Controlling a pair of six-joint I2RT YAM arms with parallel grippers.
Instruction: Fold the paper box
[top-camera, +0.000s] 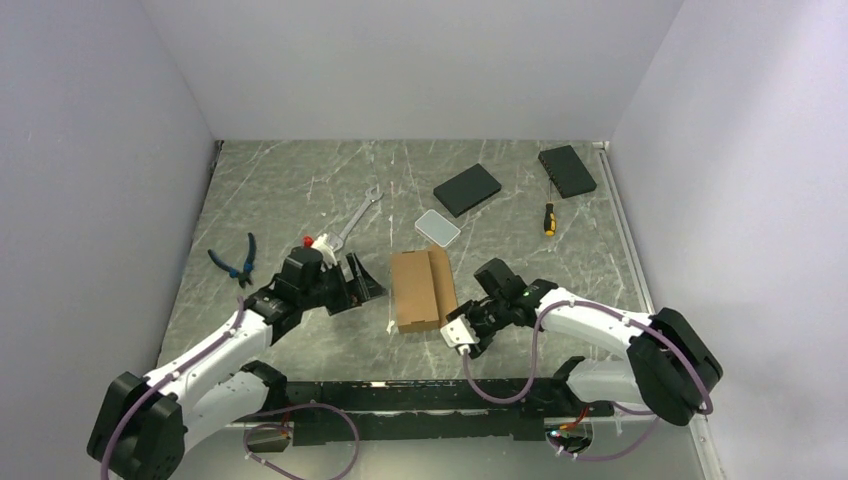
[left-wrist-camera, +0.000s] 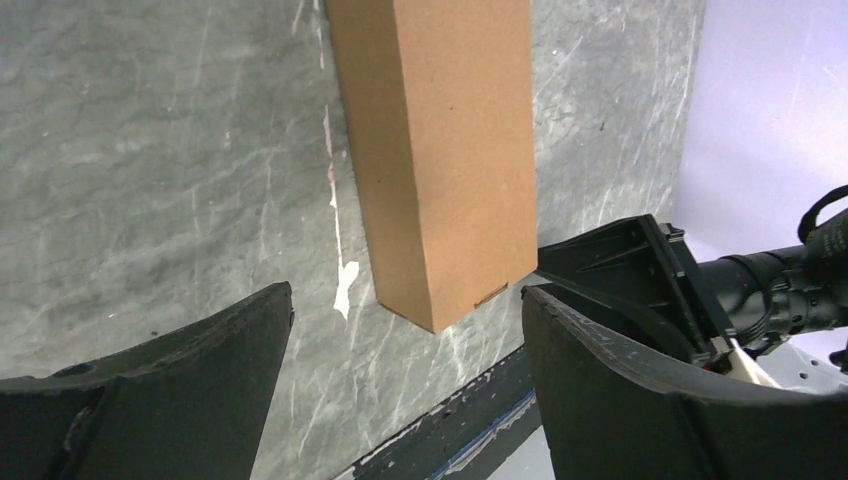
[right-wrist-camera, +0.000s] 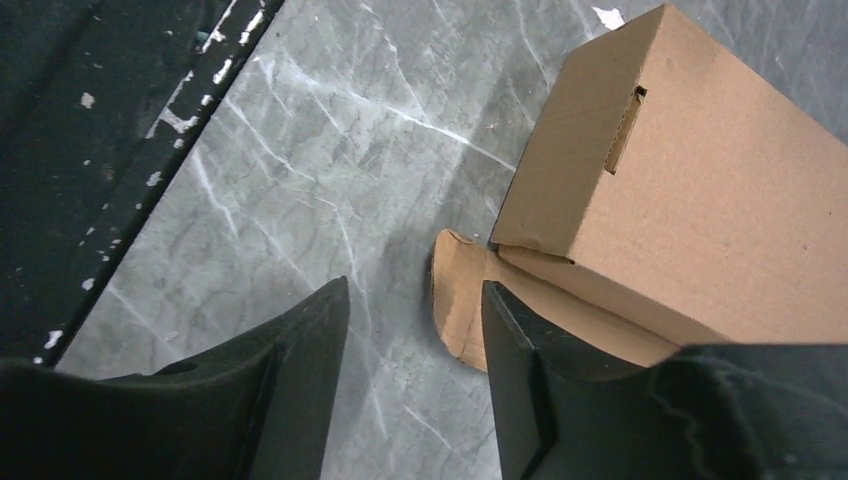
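Brown cardboard box (top-camera: 422, 290), long axis square to near edge of desk (top-camera: 280, 200); right tool (top-camera: 462, 332) beside its corner, left tool (top-camera: 362, 285) farther; both parted, empty.

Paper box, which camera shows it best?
The top external view: the whole paper box shows there, uncropped. The left wrist view catches only part of it, cut off at the frame's top. The right wrist view shows one end with a flap sticking out.
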